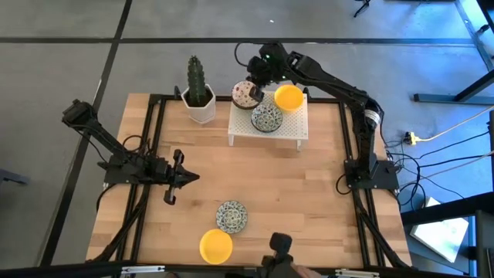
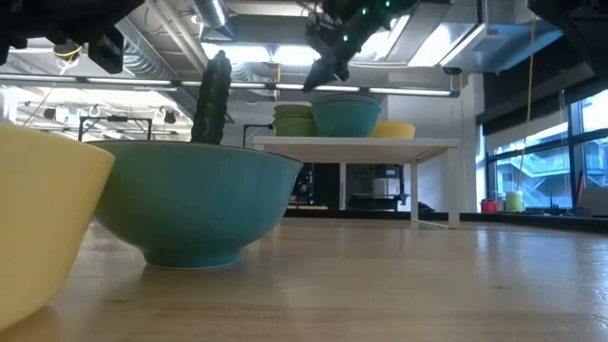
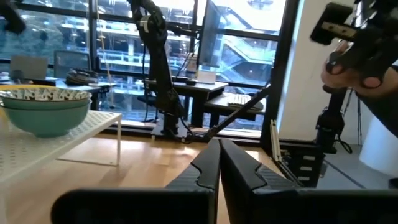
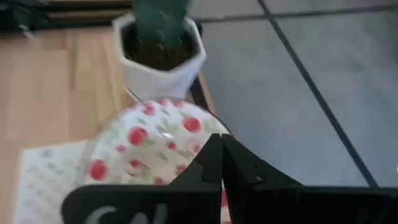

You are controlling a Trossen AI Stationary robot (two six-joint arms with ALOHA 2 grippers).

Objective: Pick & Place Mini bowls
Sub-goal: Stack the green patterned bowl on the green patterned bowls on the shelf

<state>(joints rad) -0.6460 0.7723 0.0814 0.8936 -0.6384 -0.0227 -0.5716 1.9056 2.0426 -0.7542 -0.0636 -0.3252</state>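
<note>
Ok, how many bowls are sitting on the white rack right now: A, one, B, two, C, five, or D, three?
C: the white rack carries a red-speckled bowl and a blue-green patterned bowl, each stacked on another, and a yellow bowl, five in all.

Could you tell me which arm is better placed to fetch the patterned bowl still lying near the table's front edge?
The left. Its gripper hovers mid-table, close to that bowl, with bare wood between them. The right gripper is at the far rack, over the red-specked bowl.
</note>
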